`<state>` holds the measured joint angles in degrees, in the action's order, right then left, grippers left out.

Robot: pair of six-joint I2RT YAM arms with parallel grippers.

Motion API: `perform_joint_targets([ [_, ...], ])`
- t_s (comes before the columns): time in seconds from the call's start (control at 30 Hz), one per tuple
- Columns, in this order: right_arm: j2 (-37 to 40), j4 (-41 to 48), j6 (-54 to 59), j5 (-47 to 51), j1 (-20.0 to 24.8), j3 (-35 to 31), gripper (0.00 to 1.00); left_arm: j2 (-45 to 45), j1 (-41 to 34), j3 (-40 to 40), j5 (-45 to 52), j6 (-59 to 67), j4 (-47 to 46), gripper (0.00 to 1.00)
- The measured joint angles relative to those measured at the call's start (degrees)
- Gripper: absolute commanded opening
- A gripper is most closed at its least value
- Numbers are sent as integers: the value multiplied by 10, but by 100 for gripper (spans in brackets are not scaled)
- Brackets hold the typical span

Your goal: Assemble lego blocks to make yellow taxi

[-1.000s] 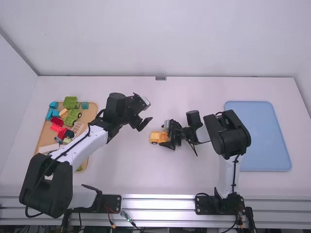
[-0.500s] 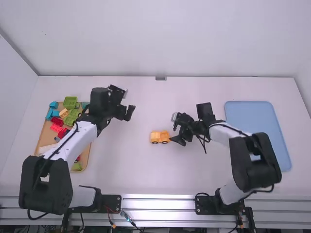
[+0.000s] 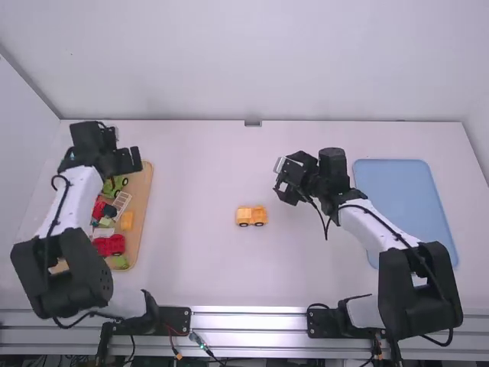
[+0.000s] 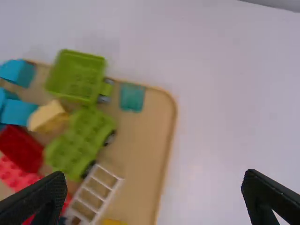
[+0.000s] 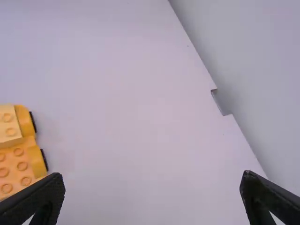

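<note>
1. Left gripper [image 3: 136, 159]: fingers spread wide, grasp empty; near the far right corner of the wooden tray [image 3: 144, 187].
2. Right gripper [image 3: 278, 183]: likewise wide apart and empty, near the taxi.
3. Yellow taxi [image 3: 251, 216], wheeled: upright on the white table [image 3: 214, 267], between the grippers; its top block [image 5: 9, 125] seems paler, though cut off by the wrist view's edge.
4. Wooden tray: green, red and blue blocks, one white lattice piece [image 4: 97, 190].
5. Blue tray [image 3: 401, 187]: table's right side.
</note>
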<state>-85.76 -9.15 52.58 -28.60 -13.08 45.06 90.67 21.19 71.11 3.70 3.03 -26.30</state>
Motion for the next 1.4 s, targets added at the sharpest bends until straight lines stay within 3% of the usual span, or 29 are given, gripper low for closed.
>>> perform_joint_targets([
  [0.17,0,4,-9,7,0,1,99,99,35,172,-6,36,-130,98],
  [0.2,0,4,-19,13,2,3,99,145,44,249,-10,57,-187,99],
  [0.37,0,3,-46,27,14,10,99,274,66,445,-15,149,-324,99],
  [0.6,0,3,-63,33,16,10,99,431,81,625,-56,280,-445,99],
  [0.7,0,3,-68,33,16,10,99,480,86,654,-65,341,-463,95],
  [0.8,0,3,-72,33,16,10,99,516,90,656,-65,419,-461,75],
  [0.9,0,3,-72,33,16,10,99,524,90,647,-64,477,-456,66],
  [1.0,0,3,-72,33,16,10,99,525,93,644,-64,532,-450,66],
  [1.13,0,2,-79,33,16,10,99,525,95,641,-64,567,-426,55],
  [1.4,0,2,-105,33,16,10,99,525,101,617,-66,607,-414,53],
])
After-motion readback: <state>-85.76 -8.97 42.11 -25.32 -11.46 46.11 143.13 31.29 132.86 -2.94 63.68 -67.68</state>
